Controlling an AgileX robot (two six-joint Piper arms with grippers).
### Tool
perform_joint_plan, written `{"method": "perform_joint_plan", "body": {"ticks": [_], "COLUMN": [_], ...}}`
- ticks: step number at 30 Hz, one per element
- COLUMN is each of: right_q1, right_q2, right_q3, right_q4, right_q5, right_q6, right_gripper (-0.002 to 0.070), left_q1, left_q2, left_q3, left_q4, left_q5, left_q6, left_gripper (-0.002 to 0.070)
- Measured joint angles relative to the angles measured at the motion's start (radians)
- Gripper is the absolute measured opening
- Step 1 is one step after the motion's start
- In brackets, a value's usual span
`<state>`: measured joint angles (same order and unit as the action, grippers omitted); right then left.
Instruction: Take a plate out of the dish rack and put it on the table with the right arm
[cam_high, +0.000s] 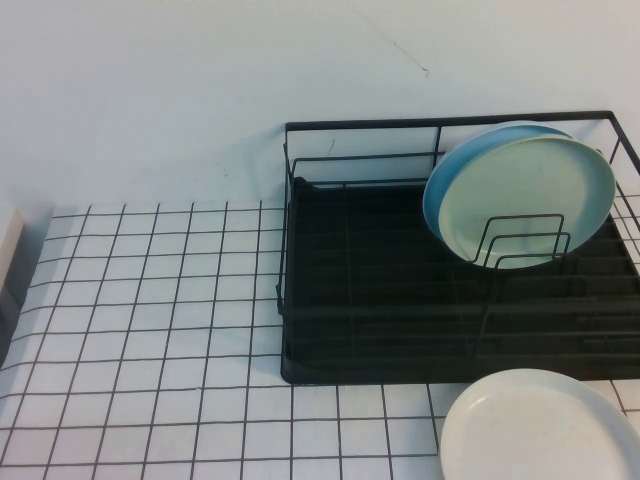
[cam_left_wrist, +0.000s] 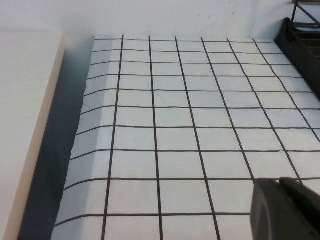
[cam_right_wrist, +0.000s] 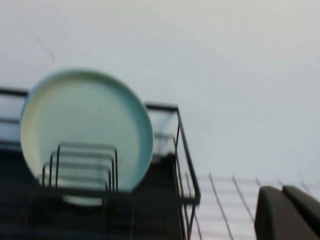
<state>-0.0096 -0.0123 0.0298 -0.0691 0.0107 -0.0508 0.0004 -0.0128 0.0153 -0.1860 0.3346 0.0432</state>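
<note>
From the high view, the dish rack (cam_high: 440, 300) sits on the gridded worktop (cam_high: 160, 330), toward its right side. The mint-green plate (cam_high: 528, 200) stands on edge in the rack's right rear part, leaning among the upright wire dividers (cam_high: 525, 240), with a sky-blue plate (cam_high: 440, 195) right behind it and touching it. A white plate (cam_high: 540, 425) lies flat on the worktop just in front of the rack. Neither arm shows in this view.

In the left wrist view, the left gripper (cam_left_wrist: 285, 210) is a dark shape over bare worktop squares; whether its fingers are apart or together cannot be told. A corner of the rack lies far ahead of it.

In the right wrist view, the right gripper (cam_right_wrist: 287, 212) is likewise only a dark edge; its fingers' spread cannot be told, and nothing is seen held. The mint plate stands in the rack well ahead of it, apart from it.
</note>
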Motion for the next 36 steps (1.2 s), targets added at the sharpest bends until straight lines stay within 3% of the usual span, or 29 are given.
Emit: {"method": "perform_joint_plan", "body": {"ticks": [17, 23, 25, 27, 32, 36], "right_q1": [0.000, 0.000, 0.000, 0.000, 0.000, 0.000], "right_q2": [0.000, 0.000, -0.002, -0.002, 0.025, 0.126], "right_q3": [0.000, 0.000, -0.005, -0.045, -0.247, -0.342], "right_q4": [0.009, 0.005, -0.009, -0.051, -0.262, -0.298], "right_q5": [-0.992, -1.176, -1.093, -0.867, -0.056, 0.270], "right_q6": [0.013, 0.023, 0.064, 0.135, 0.378, 0.308], "right_gripper": [-0.0003, -0.0003, -0.0003, -0.0003, -0.0003, -0.0003], "left_q1": [0.000, 0.000, 0.000, 0.000, 0.000, 0.000], "left_q2": [0.000, 0.000, 0.000, 0.000, 0.000, 0.000], "left_q3": [0.000, 0.000, 0.000, 0.000, 0.000, 0.000], "left_q4": [0.000, 0.000, 0.000, 0.000, 0.000, 0.000], "left_q5": [0.000, 0.000, 0.000, 0.000, 0.000, 0.000], "left_q6": [0.000, -0.004, -0.004, -0.004, -0.004, -0.004], "left_gripper": [-0.0003, -0.0003, -0.0003, -0.0003, -0.0003, -0.0003]}}
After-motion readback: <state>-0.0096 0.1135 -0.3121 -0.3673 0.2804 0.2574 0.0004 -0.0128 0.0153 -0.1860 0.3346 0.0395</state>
